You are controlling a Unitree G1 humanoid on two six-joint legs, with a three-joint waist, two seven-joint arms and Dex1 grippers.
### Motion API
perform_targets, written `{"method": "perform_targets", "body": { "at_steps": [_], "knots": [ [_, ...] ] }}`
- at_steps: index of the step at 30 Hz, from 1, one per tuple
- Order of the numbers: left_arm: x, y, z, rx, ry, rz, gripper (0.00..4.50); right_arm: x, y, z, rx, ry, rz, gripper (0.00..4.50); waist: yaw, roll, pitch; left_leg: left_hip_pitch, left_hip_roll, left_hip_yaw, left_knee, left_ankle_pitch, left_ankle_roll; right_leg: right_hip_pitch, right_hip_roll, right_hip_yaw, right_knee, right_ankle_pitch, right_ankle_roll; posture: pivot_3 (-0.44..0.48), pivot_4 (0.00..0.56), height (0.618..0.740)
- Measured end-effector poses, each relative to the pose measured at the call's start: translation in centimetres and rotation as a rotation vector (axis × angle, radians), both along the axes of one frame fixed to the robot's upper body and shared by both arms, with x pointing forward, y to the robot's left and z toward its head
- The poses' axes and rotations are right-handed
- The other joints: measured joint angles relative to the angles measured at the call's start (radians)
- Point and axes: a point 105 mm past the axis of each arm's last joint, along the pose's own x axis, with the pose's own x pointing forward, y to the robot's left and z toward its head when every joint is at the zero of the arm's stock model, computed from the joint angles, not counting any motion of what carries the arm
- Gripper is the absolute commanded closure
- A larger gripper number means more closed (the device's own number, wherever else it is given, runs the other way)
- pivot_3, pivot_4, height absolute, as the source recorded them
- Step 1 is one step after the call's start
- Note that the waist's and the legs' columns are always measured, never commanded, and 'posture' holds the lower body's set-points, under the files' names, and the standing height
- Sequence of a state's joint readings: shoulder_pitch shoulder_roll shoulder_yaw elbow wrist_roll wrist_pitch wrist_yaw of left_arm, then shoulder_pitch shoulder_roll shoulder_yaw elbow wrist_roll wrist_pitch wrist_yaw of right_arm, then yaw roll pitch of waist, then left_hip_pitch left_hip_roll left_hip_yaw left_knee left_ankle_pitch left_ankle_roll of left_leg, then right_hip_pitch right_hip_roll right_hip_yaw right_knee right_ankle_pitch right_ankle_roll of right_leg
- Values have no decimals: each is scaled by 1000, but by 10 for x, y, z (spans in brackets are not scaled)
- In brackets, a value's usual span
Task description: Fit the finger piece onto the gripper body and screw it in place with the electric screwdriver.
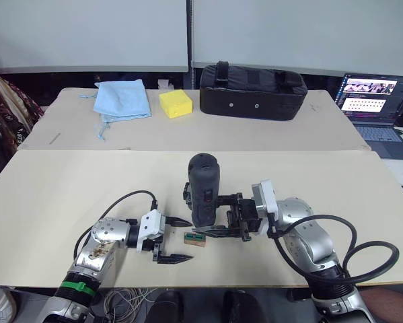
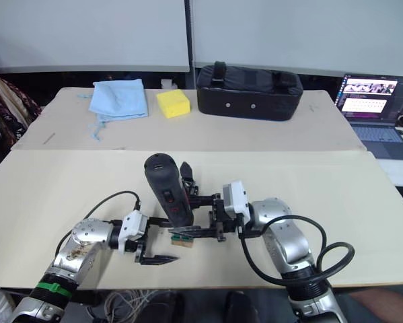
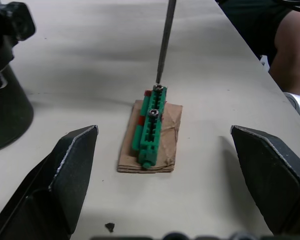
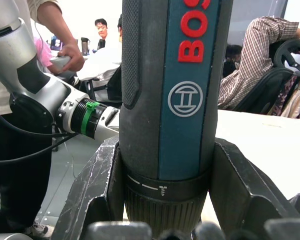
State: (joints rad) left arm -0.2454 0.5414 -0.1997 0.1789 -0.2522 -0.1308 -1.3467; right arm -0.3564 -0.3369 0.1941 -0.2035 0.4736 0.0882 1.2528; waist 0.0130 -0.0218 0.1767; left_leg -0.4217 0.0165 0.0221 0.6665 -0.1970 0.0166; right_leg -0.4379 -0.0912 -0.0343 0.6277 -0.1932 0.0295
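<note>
The electric screwdriver [image 1: 203, 187] stands upright at the middle of the near table, with my right gripper [image 1: 209, 215] shut on its black barrel [image 4: 175, 90]. Its thin bit [image 3: 165, 45] comes down onto a screw at the far end of a small green-topped brown block [image 3: 150, 130]. The gripper body [image 2: 186, 176] stands just behind the screwdriver, its dark base [image 3: 4, 100] left of the block. My left gripper [image 1: 186, 239] rests open on the table, its fingers [image 3: 64, 170] wide on either side of the block and apart from it. The finger piece is hidden.
On the far table lie a blue cloth [image 1: 122, 98], a yellow sponge [image 1: 175, 103] and a black bag [image 1: 252, 91]. A laptop [image 1: 377, 97] sits at the far right. People [image 4: 260, 55] sit beyond the table in the right wrist view.
</note>
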Motion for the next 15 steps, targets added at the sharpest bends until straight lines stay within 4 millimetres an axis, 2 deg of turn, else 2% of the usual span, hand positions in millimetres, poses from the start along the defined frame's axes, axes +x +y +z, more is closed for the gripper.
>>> {"method": "perform_targets", "body": {
  "at_steps": [15],
  "knots": [
    [0,0,0,10,-4,0,0,0,0,-2,-3,-1,4,2578,0,0,0,0,0,0,0,0,0,0,0,0,0,0,0,0,150,740]
  ]
}}
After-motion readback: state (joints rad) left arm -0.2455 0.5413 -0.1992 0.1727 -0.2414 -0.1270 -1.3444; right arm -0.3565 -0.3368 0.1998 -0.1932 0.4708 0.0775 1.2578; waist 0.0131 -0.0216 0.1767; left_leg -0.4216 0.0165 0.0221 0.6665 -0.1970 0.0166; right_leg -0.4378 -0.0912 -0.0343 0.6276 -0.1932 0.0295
